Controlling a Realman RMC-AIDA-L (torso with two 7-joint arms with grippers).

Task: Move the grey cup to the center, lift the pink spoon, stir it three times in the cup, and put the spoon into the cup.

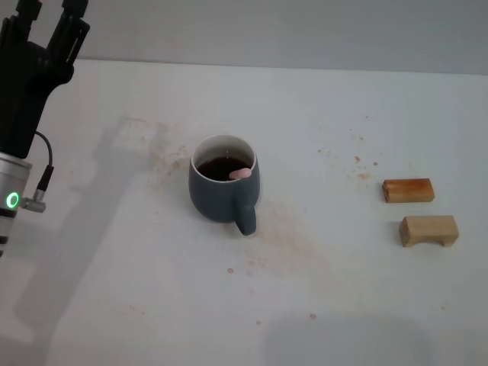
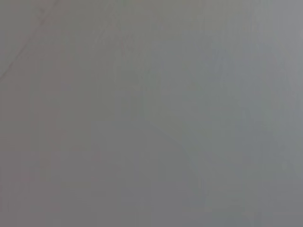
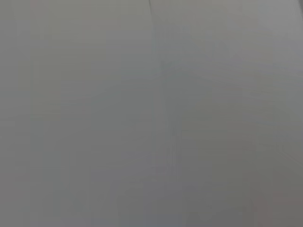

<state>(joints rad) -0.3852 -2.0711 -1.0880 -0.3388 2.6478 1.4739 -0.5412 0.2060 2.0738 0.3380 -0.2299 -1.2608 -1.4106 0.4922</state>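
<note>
1. table (image 1: 343, 305): white, matte, smudged w/ brownish stains around the middle.
2. left gripper (image 1: 52, 17): black, raised at the far left edge, well apart from the cup; the cup lies to its right and nearer the robot. fingers are open. right gripper not in view, so left arm is the nearer one.
3. grey cup (image 1: 223, 191): rounded glazed ceramic, upright near centre, loop handle facing the robot, dark liquid inside.
4. two wooden blocks (image 1: 408, 190) (image 1: 429, 230): off to the right.
5. pink spoon (image 1: 241, 174): only its pale pink tip shows, leaning on the cup's inner right wall; looks already dropped in, axis mostly hidden.
</note>
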